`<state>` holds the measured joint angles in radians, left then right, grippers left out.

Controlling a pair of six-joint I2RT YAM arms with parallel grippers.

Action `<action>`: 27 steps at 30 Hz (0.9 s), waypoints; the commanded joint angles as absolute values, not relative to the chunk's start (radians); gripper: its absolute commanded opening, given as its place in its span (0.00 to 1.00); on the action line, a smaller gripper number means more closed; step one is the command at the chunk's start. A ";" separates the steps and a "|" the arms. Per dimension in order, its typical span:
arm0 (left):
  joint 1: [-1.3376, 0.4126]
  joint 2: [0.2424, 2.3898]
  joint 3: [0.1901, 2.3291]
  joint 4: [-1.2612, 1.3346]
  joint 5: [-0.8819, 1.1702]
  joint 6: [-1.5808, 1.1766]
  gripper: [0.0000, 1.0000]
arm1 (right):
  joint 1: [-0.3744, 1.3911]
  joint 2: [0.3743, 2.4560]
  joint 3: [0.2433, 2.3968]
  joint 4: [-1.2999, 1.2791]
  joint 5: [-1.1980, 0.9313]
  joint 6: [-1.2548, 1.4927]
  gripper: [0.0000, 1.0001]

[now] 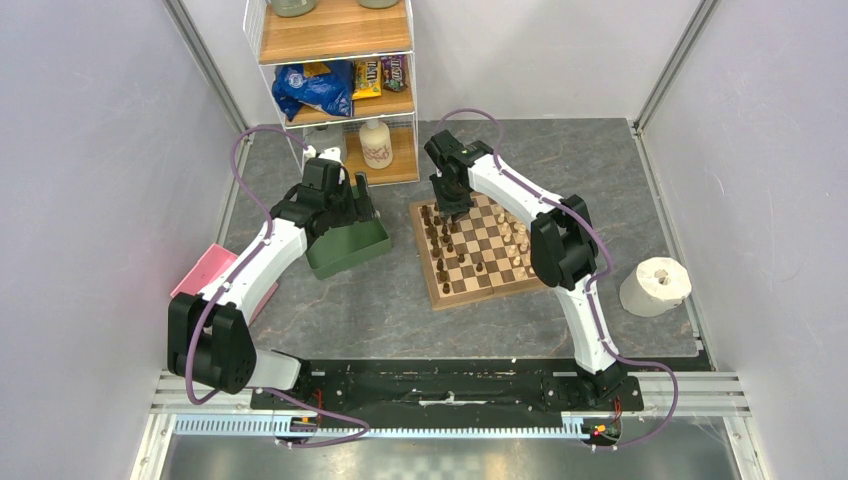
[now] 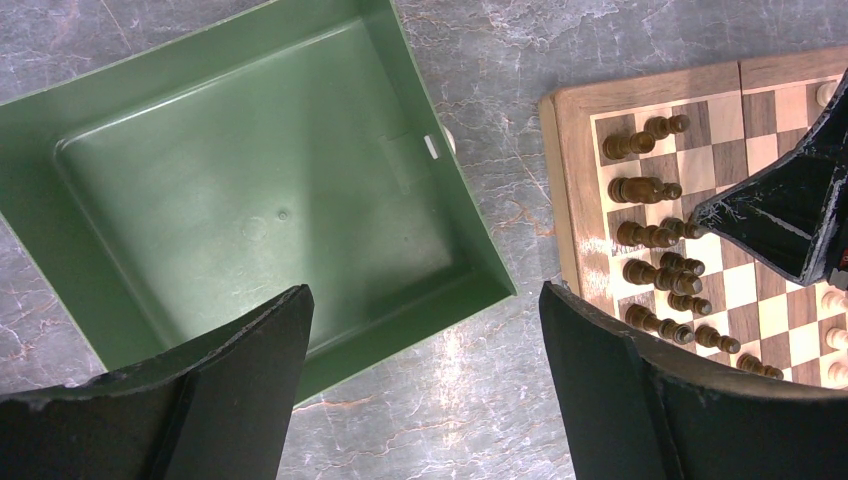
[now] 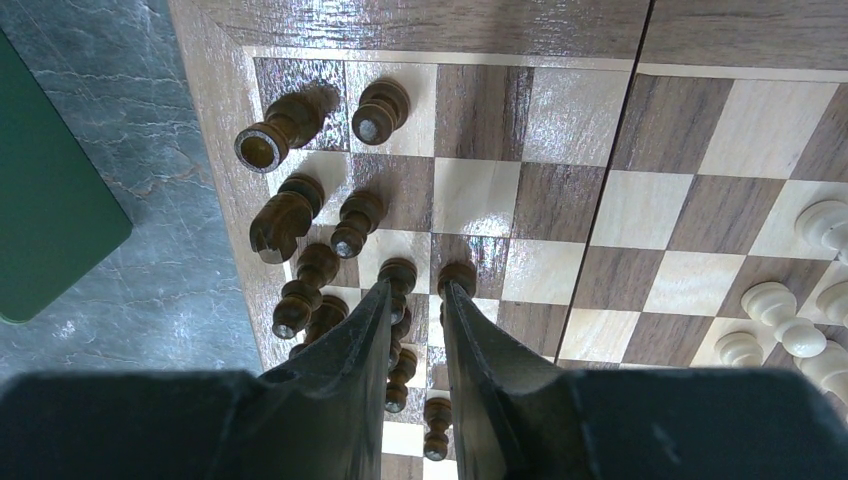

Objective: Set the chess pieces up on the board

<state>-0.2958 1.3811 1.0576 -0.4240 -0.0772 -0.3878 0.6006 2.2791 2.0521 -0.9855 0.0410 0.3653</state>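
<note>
Two sets of small turned wooden figures stand on the board (image 1: pixel 441 290), the checkered square with a light wood border at centre right of the overhead frame. You see the dark brown chess pieces (image 3: pixel 285 215) crowding its left columns and the pale cream chess pieces (image 3: pixel 780 305) along its right side. Your right gripper (image 3: pixel 412 295) hangs over the dark cluster, jaws narrowed; whether they pinch a piece you cannot tell. Your left gripper (image 2: pixel 422 300) gapes wide, holding nothing, above the green tray (image 2: pixel 250 190)
</note>
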 commanded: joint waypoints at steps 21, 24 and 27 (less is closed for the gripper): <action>-0.291 1.386 1.094 -0.408 -0.072 -0.382 0.90 | 0.609 2.324 2.185 -0.954 -0.032 0.384 0.36; -0.291 1.387 1.094 -0.408 -0.075 -0.381 0.90 | 0.609 2.333 2.187 -0.954 -0.032 0.386 0.35; -0.291 1.388 1.093 -0.408 -0.074 -0.382 0.90 | 0.609 2.340 2.189 -0.957 -0.033 0.383 0.35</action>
<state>-0.2958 1.3815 1.0576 -0.4240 -0.0765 -0.3878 0.6048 2.3322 2.1437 -0.9619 -0.0158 0.3775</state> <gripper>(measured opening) 0.904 0.356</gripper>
